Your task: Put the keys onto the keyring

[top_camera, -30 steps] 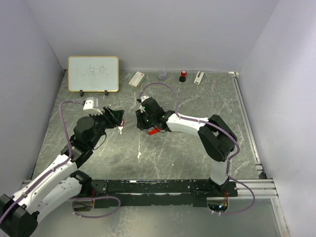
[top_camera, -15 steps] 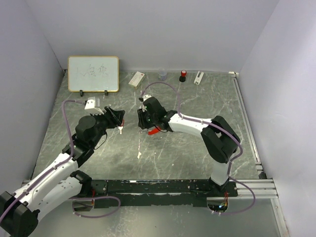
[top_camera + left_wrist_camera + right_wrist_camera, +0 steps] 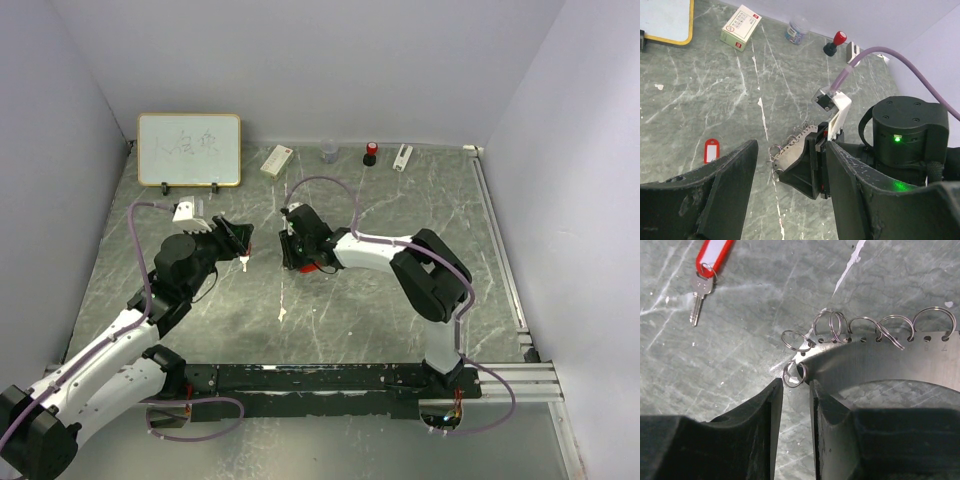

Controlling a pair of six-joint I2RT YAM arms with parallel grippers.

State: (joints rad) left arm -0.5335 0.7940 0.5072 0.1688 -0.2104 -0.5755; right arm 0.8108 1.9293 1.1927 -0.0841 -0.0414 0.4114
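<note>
The keyring's red oblong fob [image 3: 714, 251] lies flat on the table, and a small silver key [image 3: 699, 290] hangs from its ring. The fob [image 3: 711, 150] also shows left of my left gripper [image 3: 792, 150], which hovers open with nothing between its fingers. My right gripper [image 3: 796, 385] stands open by a narrow gap that shows only the table. A curved metal plate [image 3: 880, 360] beside its finger carries several thin split rings [image 3: 832, 325] through its holes. One small ring [image 3: 792, 374] hangs just ahead of the fingertips. From above, the two grippers [image 3: 238, 243] [image 3: 293, 255] face each other across the fob [image 3: 243, 263].
At the back stand a whiteboard [image 3: 189, 149], a white box [image 3: 277, 160], a clear cup [image 3: 329, 152], a red-topped stamp [image 3: 370, 153] and a small white block [image 3: 402, 157]. Grey walls close in the marbled table on three sides.
My right gripper has shifted slightly toward the left arm and its elbow has swung in. Its jaws have narrowed a little. The left arm has barely moved.
</note>
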